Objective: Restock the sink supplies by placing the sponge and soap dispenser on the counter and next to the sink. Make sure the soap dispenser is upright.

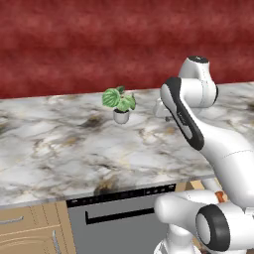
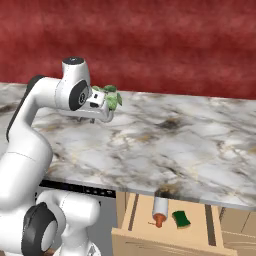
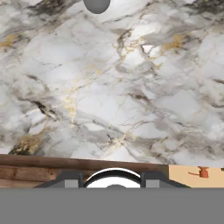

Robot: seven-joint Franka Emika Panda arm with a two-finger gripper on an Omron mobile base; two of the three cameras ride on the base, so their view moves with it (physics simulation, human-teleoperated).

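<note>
Hand (image 2: 102, 111), grip state unclear, hovers over the surface (image 2: 165, 145) beside the plant (image 2: 111, 97). It should descend into the drawer (image 2: 170, 235) below toward the sponge (image 2: 181, 219), beside the soap (image 2: 160, 209).

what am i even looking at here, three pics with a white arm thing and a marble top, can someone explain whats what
It is a rendered kitchen with a white robot arm on a base that can drive. Two cameras ride on that base and look over the arm from its left and its right. The third sits on the hand and looks down along the gripper at the counter.

A small potted plant stands on the marble. Under the counter's edge a drawer is pulled open, and in it lie the soap dispenser, on its side, and the green sponge. Both should end up beside the sink.

The gripper hangs over the counter near the plant, and I see nothing in it.
</note>
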